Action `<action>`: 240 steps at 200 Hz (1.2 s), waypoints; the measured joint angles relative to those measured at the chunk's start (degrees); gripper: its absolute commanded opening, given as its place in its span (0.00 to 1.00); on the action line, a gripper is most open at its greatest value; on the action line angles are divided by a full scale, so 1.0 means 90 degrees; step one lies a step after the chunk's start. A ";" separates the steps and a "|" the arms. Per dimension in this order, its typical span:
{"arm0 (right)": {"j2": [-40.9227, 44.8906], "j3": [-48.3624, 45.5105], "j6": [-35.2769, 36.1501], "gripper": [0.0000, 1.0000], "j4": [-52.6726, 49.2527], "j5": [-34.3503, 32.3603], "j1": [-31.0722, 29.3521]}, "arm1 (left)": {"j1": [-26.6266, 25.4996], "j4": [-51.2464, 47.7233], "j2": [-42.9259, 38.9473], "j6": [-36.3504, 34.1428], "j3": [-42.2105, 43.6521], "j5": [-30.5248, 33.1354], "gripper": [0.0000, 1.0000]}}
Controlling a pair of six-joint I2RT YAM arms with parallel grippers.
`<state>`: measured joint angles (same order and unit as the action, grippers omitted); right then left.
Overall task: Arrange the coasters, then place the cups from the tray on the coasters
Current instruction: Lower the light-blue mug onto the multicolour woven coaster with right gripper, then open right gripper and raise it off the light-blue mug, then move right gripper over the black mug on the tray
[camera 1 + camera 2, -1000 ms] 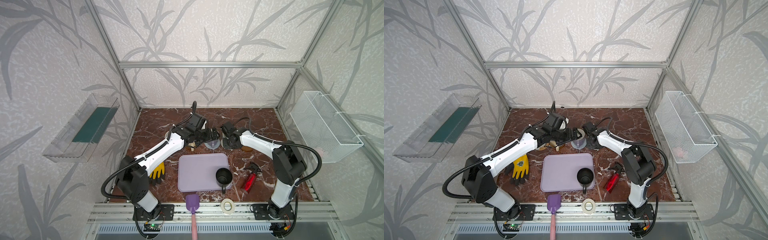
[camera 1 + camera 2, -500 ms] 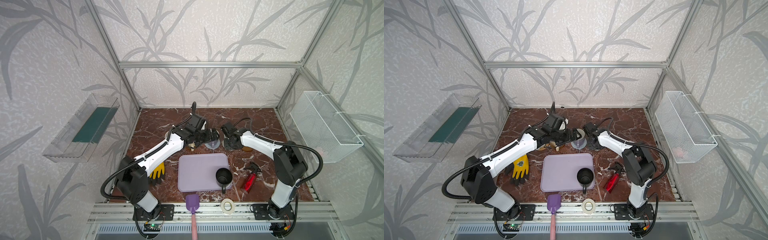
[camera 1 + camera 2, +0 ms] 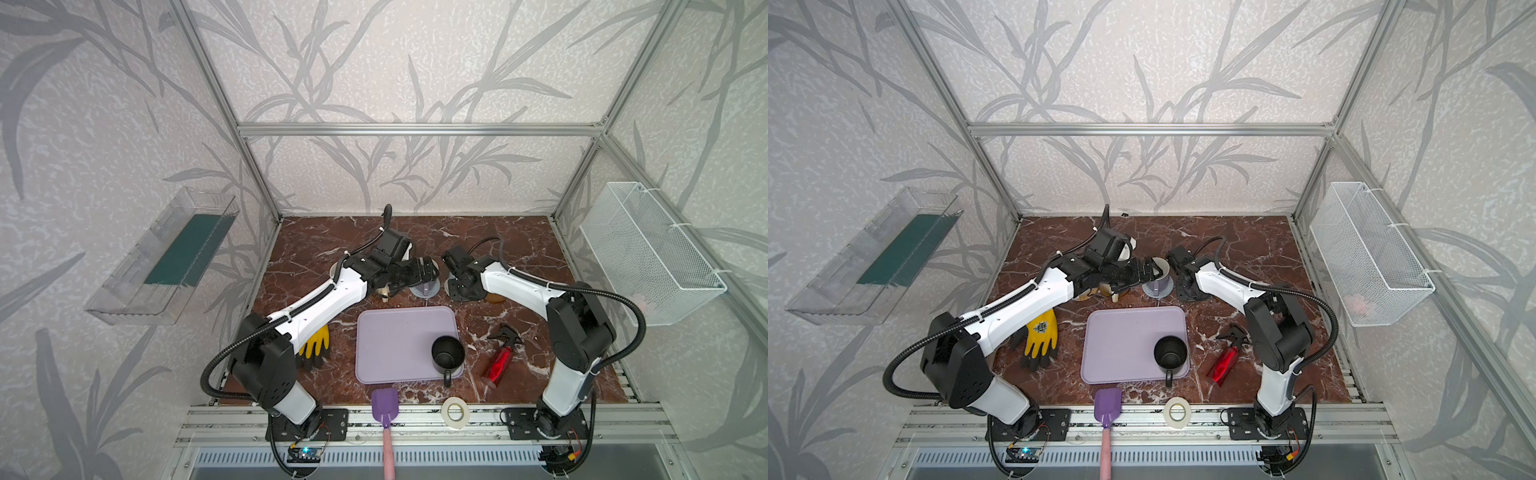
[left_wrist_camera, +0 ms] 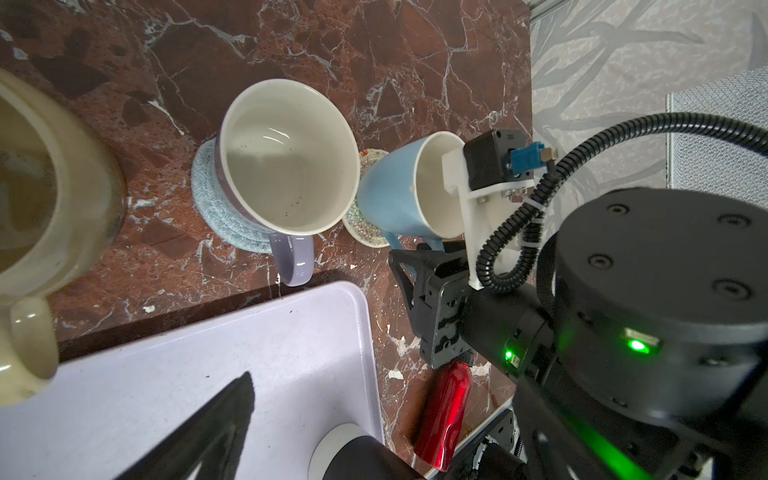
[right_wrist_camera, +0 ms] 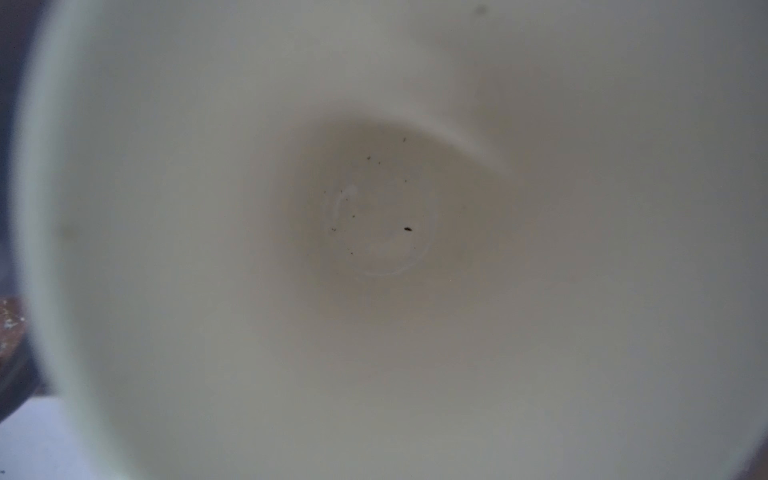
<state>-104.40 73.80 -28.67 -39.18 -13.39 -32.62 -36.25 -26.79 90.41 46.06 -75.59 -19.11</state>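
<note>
In the left wrist view the right arm's camera sits right over the mouth of the light blue cup, so the right wrist view gives me only a blurred, pale cup interior. That cup stands on a pale patterned coaster. The right gripper is down at the cup's handle side, but its fingers are buried behind the cup and the camera bracket, and I cannot tell whether it grips or has let go. The left gripper hangs spread wide with nothing in it, just beside the lilac cup, which stands on the grey-blue rope coaster. The cream cup is cut off by the frame edge in the left wrist view. In both top views the left arm covers most of it and whatever it stands on. A sliver of white shows behind the left wrist, too covered to name. An amber coaster peeks out beside the right arm. The tray lies front and centre, bare but for the black cup on its near right corner, handle jutting over the rim. The tray's back edge runs close to the lilac cup's handle. A yellow glove flanks the tray on the left and a red spray bottle on the right. A purple spatula and a tape ring sit at the front edge. Bare marble runs behind both arms to the back wall.
</note>
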 measured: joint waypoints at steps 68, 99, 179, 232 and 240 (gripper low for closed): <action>0.0469 -0.0002 0.0080 0.77 -0.0155 0.0151 0.0002 | -0.0049 -0.0221 -0.0075 -0.0223 0.0000 0.0415 0.99; 0.1049 -0.0029 0.0136 0.99 -0.0304 0.0359 0.0000 | -0.0061 -0.0243 -0.0330 -0.0318 0.0005 0.0512 0.99; 0.2798 -0.0731 0.0410 0.99 -0.0651 0.0729 -0.0039 | -0.0301 -0.0622 -0.0760 -0.0981 0.0107 0.0814 0.99; 0.4289 -0.1596 0.0374 0.99 -0.0743 0.1112 -0.0712 | -0.0352 0.0029 -0.1122 -0.0588 0.1200 0.0053 0.99; 0.4456 -0.1739 0.0328 0.99 -0.0772 0.1117 -0.0906 | -0.0369 0.0126 -0.1134 -0.0525 0.1341 -0.0007 0.99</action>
<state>-64.29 58.15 -25.71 -46.13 -3.33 -40.77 -39.57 -25.65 80.20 41.34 -63.53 -19.18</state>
